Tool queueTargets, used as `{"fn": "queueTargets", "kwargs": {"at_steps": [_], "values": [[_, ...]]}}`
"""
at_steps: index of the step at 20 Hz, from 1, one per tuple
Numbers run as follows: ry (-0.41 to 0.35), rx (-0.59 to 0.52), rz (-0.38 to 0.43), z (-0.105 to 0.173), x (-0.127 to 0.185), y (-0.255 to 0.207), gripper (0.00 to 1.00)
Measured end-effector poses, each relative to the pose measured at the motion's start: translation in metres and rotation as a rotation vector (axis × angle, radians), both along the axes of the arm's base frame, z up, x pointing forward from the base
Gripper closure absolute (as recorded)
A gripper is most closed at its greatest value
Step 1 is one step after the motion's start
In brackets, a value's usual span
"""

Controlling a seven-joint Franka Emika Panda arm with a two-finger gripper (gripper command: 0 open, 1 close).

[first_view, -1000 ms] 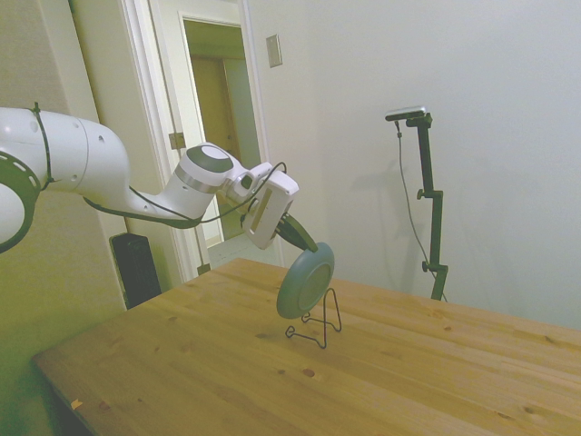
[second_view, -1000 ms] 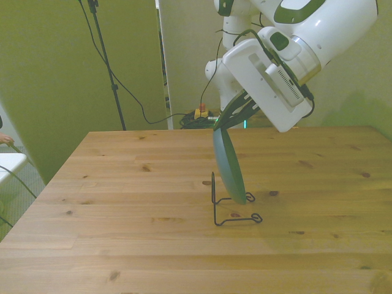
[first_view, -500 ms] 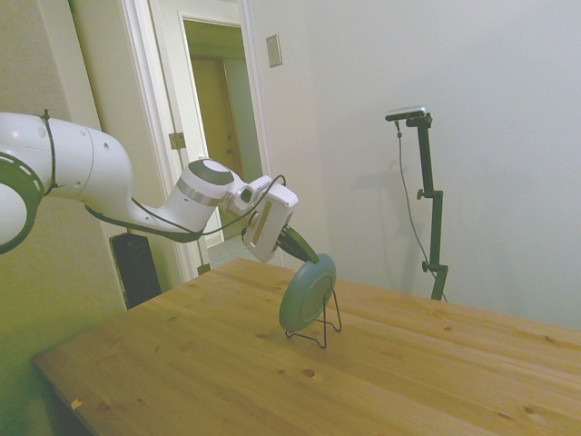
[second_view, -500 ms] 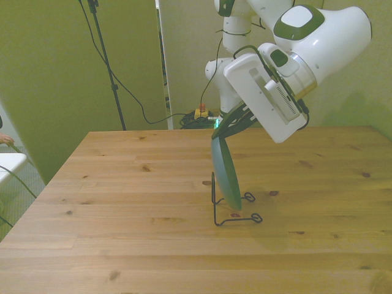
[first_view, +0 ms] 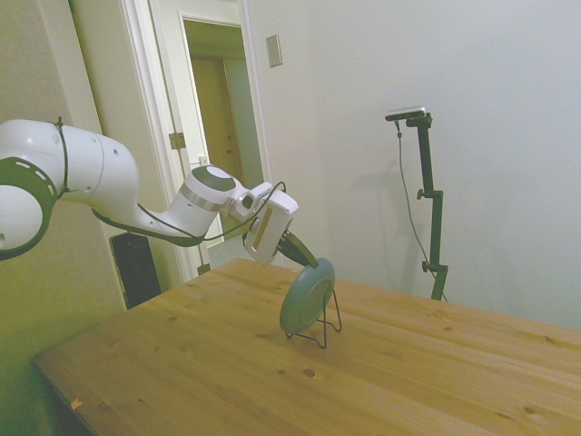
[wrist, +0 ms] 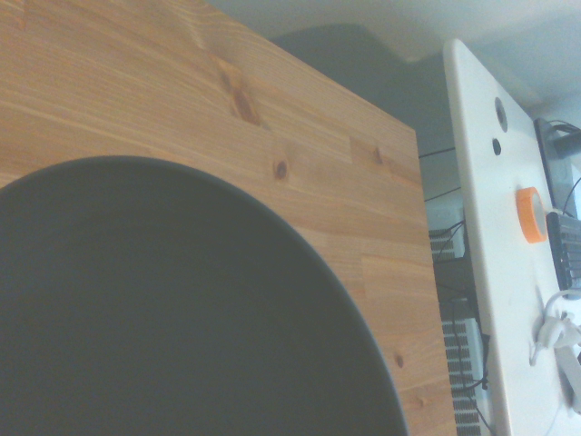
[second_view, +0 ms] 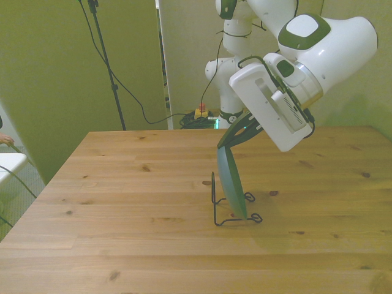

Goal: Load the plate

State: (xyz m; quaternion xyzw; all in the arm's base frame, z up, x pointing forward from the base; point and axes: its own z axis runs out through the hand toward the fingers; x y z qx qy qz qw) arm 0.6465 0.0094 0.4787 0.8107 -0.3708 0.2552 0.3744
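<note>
The dark green plate (first_view: 307, 297) stands on edge, its lower rim inside the thin black wire stand (first_view: 320, 331) near the middle of the wooden table (first_view: 182, 363). It leans toward the stand's upright loop. My gripper (first_view: 313, 262) comes down at a slant from above and is shut on the plate's top rim. From the front, the plate (second_view: 231, 182) shows nearly edge-on above the stand (second_view: 228, 214), with the gripper (second_view: 222, 144) at its top. The wrist view is partly filled by the plate's dark face (wrist: 163, 309).
Bare tabletop (second_view: 122, 202) lies all around the stand. An open doorway (first_view: 218, 136) is behind the arm. The wrist view shows the table's far edge and a white desk (wrist: 490, 227) with an orange tape roll (wrist: 529, 213) beyond it.
The plate has come down a little, and its lower rim now sits in the wire stand. The wrist has shifted toward the front view's right, with the grip still on the rim.
</note>
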Motion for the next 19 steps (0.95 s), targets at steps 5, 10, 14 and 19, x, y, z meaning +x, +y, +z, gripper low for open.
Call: {"fn": "queueTargets", "kwargs": {"at_steps": [5,10,14,19], "values": [[-0.004,0.001,0.001,-0.001,0.002,0.003,0.00],[-0.006,0.001,0.001,0.000,0.002,0.003,0.00],[-0.007,0.001,0.001,0.000,0.002,0.002,0.00],[-0.030,0.052,-0.002,0.019,0.002,0.008,0.00]]}}
